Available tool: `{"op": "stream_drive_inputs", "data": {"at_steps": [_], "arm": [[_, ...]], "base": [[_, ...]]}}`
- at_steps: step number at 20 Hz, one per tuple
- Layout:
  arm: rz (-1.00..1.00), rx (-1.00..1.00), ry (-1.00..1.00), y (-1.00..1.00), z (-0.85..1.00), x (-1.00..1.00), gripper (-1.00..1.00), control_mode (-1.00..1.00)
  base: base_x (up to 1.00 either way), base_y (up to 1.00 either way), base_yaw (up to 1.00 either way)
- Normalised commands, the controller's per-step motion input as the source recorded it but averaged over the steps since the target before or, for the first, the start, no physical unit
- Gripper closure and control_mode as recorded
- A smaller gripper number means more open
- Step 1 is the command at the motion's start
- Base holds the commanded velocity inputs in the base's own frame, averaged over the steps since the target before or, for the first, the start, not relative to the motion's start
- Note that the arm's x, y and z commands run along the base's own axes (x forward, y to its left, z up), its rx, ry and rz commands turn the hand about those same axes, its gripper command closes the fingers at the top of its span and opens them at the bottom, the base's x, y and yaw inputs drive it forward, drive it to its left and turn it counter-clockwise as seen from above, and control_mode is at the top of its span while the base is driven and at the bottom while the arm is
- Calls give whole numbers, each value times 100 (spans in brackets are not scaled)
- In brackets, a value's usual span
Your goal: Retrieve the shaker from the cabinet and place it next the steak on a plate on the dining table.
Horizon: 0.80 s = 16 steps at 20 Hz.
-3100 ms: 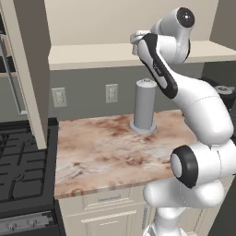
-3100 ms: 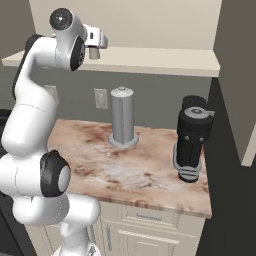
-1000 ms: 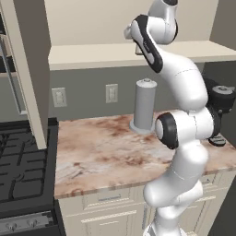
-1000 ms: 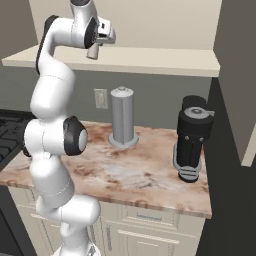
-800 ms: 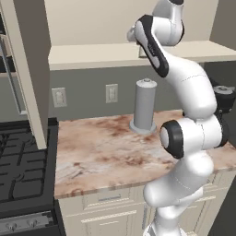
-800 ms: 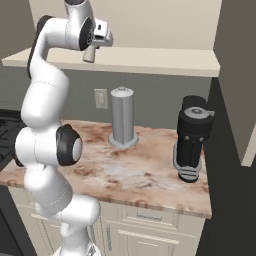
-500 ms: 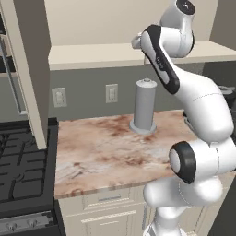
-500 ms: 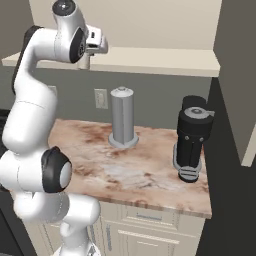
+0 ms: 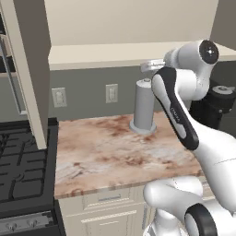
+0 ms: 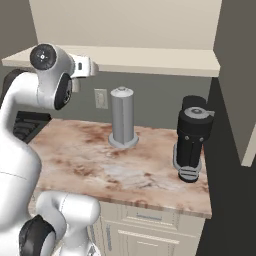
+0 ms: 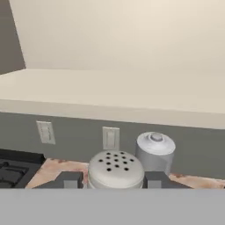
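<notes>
The gripper (image 11: 115, 180) is closed on the shaker (image 11: 115, 168) — its perforated top sits between the two dark fingertips (image 11: 68, 179). Behind it stands a tall grey cylinder (image 11: 154, 151) on the marble worktop (image 11: 57, 168), under the cream cabinet (image 11: 110, 94) shelf — two wall outlets (image 11: 110, 137) beside.
</notes>
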Motion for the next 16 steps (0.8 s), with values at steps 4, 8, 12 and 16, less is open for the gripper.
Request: {"op": "stream_drive_inputs", "data": {"at_steps": [4, 8, 12, 16], "arm": [[1, 0, -17, 0, -4, -84, 100, -100], [1, 0, -7, -1, -6, -81, 100, -100], [3, 0, -4, -10, -5, -83, 100, -100], [0, 0, 0, 0, 0, 0, 100, 100]], "base": [[0, 0, 0], [0, 0, 0], [0, 0, 0], [-85, -14, 5]]}}
